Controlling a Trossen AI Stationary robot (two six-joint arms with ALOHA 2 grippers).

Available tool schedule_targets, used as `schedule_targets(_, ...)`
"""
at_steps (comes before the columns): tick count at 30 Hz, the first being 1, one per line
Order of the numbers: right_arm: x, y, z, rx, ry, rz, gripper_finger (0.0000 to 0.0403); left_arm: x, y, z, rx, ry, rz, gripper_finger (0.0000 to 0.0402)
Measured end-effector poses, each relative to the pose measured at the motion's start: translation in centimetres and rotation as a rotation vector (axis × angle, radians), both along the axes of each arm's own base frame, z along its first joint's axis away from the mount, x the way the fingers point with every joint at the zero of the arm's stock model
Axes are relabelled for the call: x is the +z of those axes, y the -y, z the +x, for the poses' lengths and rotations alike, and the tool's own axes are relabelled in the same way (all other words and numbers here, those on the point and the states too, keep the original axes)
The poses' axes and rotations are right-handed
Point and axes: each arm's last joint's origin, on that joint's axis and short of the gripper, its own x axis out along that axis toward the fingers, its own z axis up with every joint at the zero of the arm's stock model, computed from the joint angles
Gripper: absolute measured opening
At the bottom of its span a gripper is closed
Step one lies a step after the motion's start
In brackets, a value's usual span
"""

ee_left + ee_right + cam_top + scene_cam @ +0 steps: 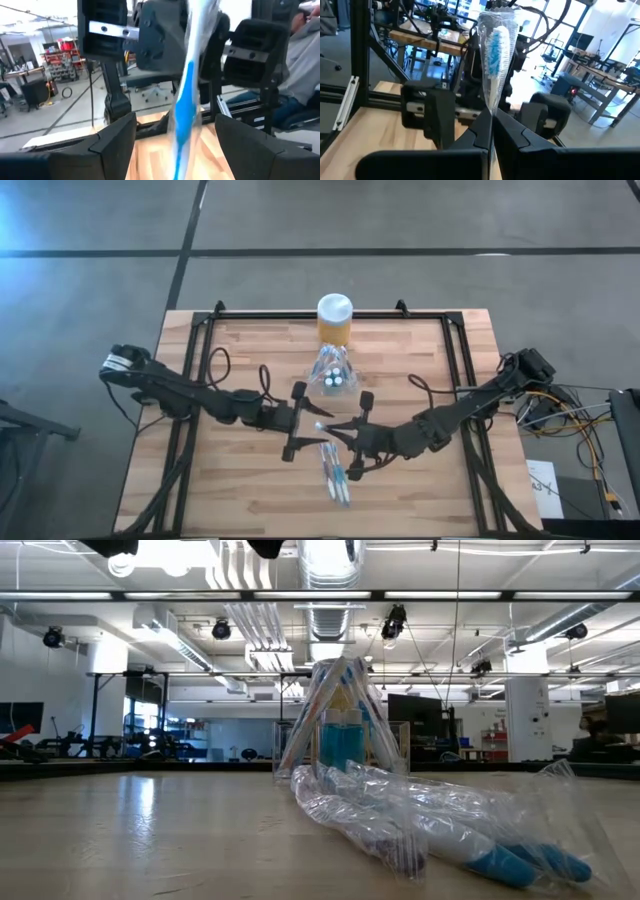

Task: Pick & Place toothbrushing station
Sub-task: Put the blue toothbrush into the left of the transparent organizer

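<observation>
— How do your arms stand?
— Both reach in high toward table centre. My left gripper (306, 420) is spread wide; my right gripper (341, 434) pinches a wrapped toothbrush (494, 60).
— And the toothbrushing station (334, 375)?
— Between the grippers and the yellow jar (334, 320), touching neither gripper

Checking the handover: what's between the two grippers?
A plastic-wrapped toothbrush, pinched by the shut right gripper and standing inside the open left gripper; both wrist views show it.
</observation>
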Motion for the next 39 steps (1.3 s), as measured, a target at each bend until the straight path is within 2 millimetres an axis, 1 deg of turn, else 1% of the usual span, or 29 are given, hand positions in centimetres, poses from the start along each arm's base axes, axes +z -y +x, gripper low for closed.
schedule_targets(6,-0.5,0.1,-0.1,0.001,0.033,0.020,0.0008,0.0,0.1,0.0,-0.022,0.023,-0.002,0.0267)
schedule_targets(9,-0.8,0.2,-0.1,0.000,0.037,0.022,0.0008,0.1,0.1,0.0,-0.034,0.030,-0.003,0.0242)
schedule_targets(12,-1.1,0.3,-0.1,-0.004,0.042,0.025,0.0008,0.1,0.1,0.1,-0.037,0.029,-0.002,0.0191)
schedule_targets(18,-1.8,0.6,-0.2,-0.006,0.055,0.037,0.0008,0.0,0.1,0.1,-0.079,0.025,0.009,0.0051)
schedule_targets(19,-1.9,0.6,-0.2,-0.007,0.053,0.043,0.0008,0.0,0.0,0.1,-0.079,0.022,0.008,0.0039)
schedule_targets(22,-2.0,0.7,-0.1,-0.009,0.052,0.053,0.0008,-0.2,-0.1,0.2,-0.075,0.010,0.011,0.0039)
schedule_targets(26,-2.1,0.6,-0.1,0.031,0.041,0.060,0.0009,-0.4,-0.1,0.2,-0.087,-0.012,0.018,0.0039)
schedule_targets(28,-2.1,0.6,-0.1,0.034,0.043,0.073,0.0015,-0.5,-0.2,0.1,-0.091,-0.014,0.020,0.0039)
schedule_targets(29,-2.0,0.5,-0.2,0.036,0.045,0.075,0.0022,-0.6,-0.2,0.1,-0.090,-0.014,0.023,0.0032)
schedule_targets(30,-2.0,0.5,-0.2,0.037,0.046,0.076,0.0030,-0.6,-0.2,0.1,-0.090,-0.015,0.022,0.0019)
schedule_targets(36,-1.9,0.4,-0.4,0.033,0.051,0.086,0.0106,-0.7,-0.4,0.0,-0.086,-0.028,0.024,0.0019)
schedule_targets(39,-1.6,0.3,-0.9,0.029,0.034,0.080,0.0138,-0.6,-0.6,-0.5,-0.083,-0.030,0.026,0.0019)
